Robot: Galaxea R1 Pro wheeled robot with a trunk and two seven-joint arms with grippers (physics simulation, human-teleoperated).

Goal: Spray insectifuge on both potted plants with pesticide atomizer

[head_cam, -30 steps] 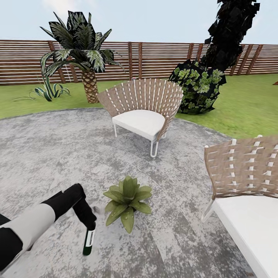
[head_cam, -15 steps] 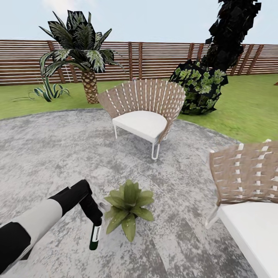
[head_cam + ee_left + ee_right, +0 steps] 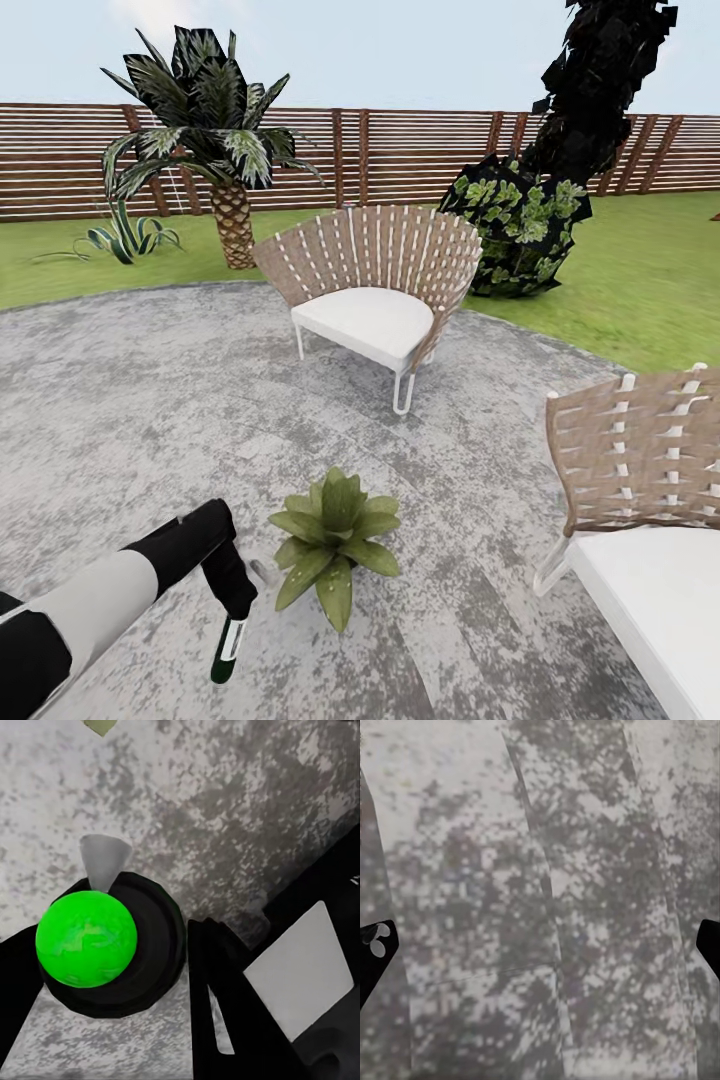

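Observation:
My left gripper (image 3: 237,606) is shut on the pesticide atomizer (image 3: 227,648), a dark bottle with a white label that hangs tilted just above the patio. Its spray head shows between the fingers. In the left wrist view the atomizer (image 3: 86,939) shows end-on as a green disc in a black ring between the black fingers (image 3: 225,1005). One potted plant (image 3: 335,530), a low rosette of broad green leaves, stands on the patio just right of the bottle. My right gripper (image 3: 540,949) is open over bare speckled paving.
A woven chair (image 3: 370,290) stands beyond the plant and a second chair (image 3: 640,480) is close at the right. The round grey patio (image 3: 130,400) gives way to lawn (image 3: 650,280), a palm (image 3: 215,130), a striped spiky plant (image 3: 125,238), a dark bush (image 3: 520,225) and the slatted fence (image 3: 400,150).
My left arm first brought the atomizer closer to the plant, then drew it back and lower, more tilted. The view shifted slightly; the plant and chairs stayed put.

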